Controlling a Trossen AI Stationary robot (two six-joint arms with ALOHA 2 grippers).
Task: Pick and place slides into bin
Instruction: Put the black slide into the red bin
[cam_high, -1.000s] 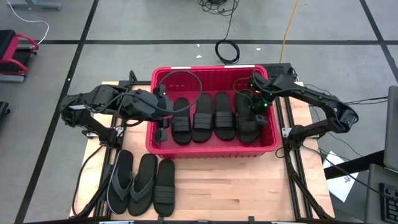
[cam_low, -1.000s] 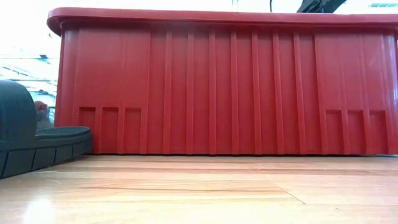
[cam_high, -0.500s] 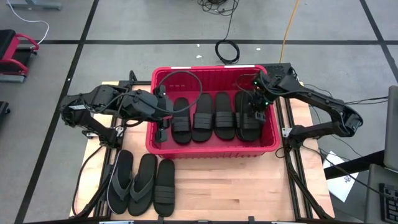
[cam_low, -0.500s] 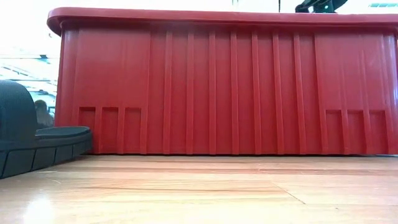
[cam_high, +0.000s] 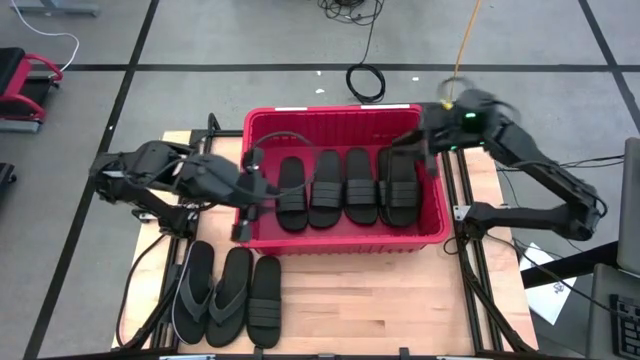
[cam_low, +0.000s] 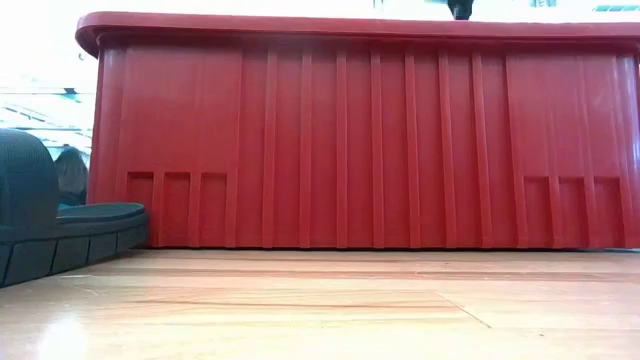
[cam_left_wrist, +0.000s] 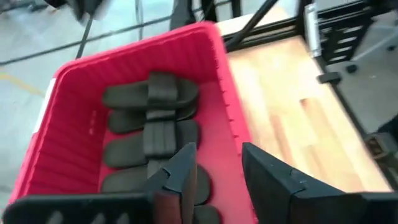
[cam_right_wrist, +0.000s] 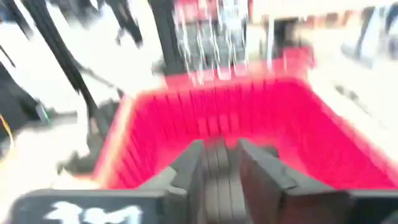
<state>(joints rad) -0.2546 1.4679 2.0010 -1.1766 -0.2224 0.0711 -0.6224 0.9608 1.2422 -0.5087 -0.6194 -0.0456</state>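
Four slides (cam_high: 346, 186) were seen laid abreast in the bin (cam_high: 340, 238); one slide and two thong flip-flops were left on the table (cam_high: 380, 300). The left gripper (cam_high: 243, 210) and right gripper (cam_high: 430, 155) were held apart, nothing clamped.

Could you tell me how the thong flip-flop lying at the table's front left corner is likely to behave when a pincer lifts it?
The flip-flop looks thin and flat, so it probably bends and droops if lifted by one end. Its narrow thong straps look soft, likely stretching in a grip. It seems light for its size and, lying flat, unlikely to roll.
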